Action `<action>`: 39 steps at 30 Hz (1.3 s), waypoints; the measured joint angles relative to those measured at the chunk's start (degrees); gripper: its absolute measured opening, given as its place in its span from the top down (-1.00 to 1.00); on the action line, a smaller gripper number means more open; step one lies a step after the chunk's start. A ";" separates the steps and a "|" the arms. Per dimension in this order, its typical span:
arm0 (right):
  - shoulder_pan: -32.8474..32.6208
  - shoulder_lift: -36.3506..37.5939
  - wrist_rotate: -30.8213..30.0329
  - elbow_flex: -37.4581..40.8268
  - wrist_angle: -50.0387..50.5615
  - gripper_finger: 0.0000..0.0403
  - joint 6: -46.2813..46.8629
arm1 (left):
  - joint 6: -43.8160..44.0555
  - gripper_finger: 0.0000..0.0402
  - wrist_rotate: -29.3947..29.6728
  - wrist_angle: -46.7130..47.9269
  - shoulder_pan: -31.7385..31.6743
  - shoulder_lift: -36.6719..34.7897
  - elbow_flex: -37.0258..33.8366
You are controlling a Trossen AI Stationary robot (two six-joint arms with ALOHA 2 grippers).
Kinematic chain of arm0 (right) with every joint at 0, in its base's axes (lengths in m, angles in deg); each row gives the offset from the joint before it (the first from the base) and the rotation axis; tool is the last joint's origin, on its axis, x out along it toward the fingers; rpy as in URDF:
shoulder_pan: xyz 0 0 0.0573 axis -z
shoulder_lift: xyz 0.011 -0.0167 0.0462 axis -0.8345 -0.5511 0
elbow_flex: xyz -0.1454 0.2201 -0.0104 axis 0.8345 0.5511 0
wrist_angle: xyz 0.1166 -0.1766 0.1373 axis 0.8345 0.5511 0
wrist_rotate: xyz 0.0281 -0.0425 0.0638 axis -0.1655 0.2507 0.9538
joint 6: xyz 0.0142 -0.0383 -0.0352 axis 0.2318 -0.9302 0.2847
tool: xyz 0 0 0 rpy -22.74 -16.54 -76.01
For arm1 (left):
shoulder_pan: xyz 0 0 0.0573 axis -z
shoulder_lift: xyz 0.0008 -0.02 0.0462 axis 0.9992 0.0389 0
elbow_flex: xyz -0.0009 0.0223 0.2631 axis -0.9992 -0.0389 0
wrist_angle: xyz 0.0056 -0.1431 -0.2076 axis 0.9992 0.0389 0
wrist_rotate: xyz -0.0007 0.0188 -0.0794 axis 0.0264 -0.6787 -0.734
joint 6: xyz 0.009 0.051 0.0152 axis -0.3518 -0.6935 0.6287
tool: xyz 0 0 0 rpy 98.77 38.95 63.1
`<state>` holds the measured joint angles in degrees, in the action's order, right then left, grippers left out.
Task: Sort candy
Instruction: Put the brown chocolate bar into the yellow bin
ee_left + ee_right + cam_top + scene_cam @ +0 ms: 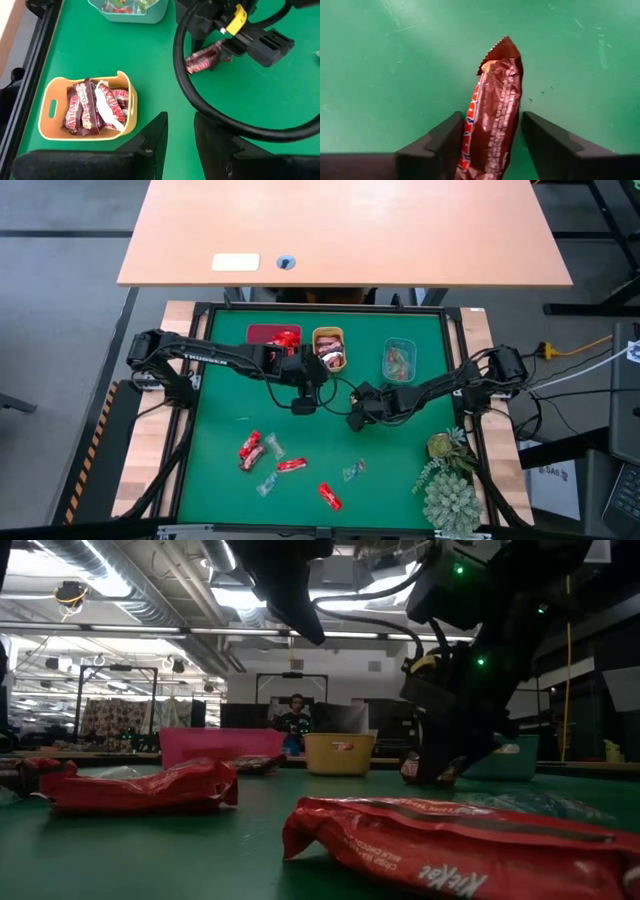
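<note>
Three trays line the far edge of the green mat (pixel 220 440). The red tray (pixel 262 333) holds red-wrapped sweets; the orange tray (pixel 52 97) is packed with dark brown-and-white bars (pixel 95 107), some standing on end; the teal tray (pixel 150 15) carries a handful of clear greenish and mixed pieces.

The right gripper (pixel 490 137) sits low at mid-mat, its two fingers straddling one brown bar (pixel 492 120) that lies on the mat. The fingers stand just beside the wrapper's long edges; whether they press on it cannot be told. In the left wrist view the same bar (pixel 205 59) shows beneath the right arm's dark housing.

The left gripper (pixel 180 135) hangs above the mat near the orange tray, its fingers parted by a narrow gap with nothing between them.

Unsorted candy lies scattered on the near half of the mat: several red wrappers (pixel 250 448), with another red one (pixel 329 496) apart from them, and clear ones (pixel 353 471). A spiky green plant (pixel 450 495) stands at the mat's near right corner.
</note>
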<state>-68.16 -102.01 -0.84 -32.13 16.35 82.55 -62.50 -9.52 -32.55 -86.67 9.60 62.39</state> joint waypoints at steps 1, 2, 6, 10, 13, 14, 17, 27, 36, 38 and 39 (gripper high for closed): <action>0.00 -0.02 0.04 0.00 -0.10 0.06 -0.01 | 0.00 0.54 -0.08 0.47 0.01 -0.28 -0.01; 0.00 -0.03 0.18 0.00 -0.27 0.12 -0.02 | 0.00 0.54 -0.06 0.98 0.14 -0.61 -0.01; 0.00 -0.02 0.55 -0.15 0.11 0.32 -0.51 | 0.02 0.54 -0.04 3.39 0.87 -3.25 0.01; 0.08 -0.21 1.50 -1.68 0.50 0.45 -0.85 | 0.55 0.54 0.12 6.75 2.04 -6.54 0.02; 0.04 -0.28 2.67 -3.81 -0.30 0.51 -3.32 | 1.97 0.54 0.19 10.29 3.16 -8.75 0.09; 0.04 -0.28 2.82 -4.63 -0.30 0.52 -3.88 | 2.03 0.54 0.20 11.36 3.65 -9.25 0.01; 0.12 -0.28 3.68 -7.62 -0.20 0.53 -7.31 | 3.16 0.54 0.24 11.23 5.13 -11.32 -1.79; 4.82 -0.22 3.98 -18.51 0.03 0.54 -27.67 | 16.08 0.54 5.66 6.98 10.93 -18.33 -17.61; 14.00 -0.15 3.56 -22.91 -0.21 0.54 -50.76 | 31.15 0.54 5.76 5.17 17.09 -18.98 -25.27; 16.19 -0.15 3.56 -22.91 -0.41 0.54 -54.38 | 32.49 0.54 5.63 5.46 18.13 -18.98 -25.57; 17.33 -0.15 3.57 -22.91 -0.44 0.54 -56.52 | 33.01 0.54 5.67 5.28 18.54 -18.98 -25.57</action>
<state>-50.83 -102.16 2.73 -55.04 15.91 26.03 -29.49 -3.85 -27.27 -68.13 -9.38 36.82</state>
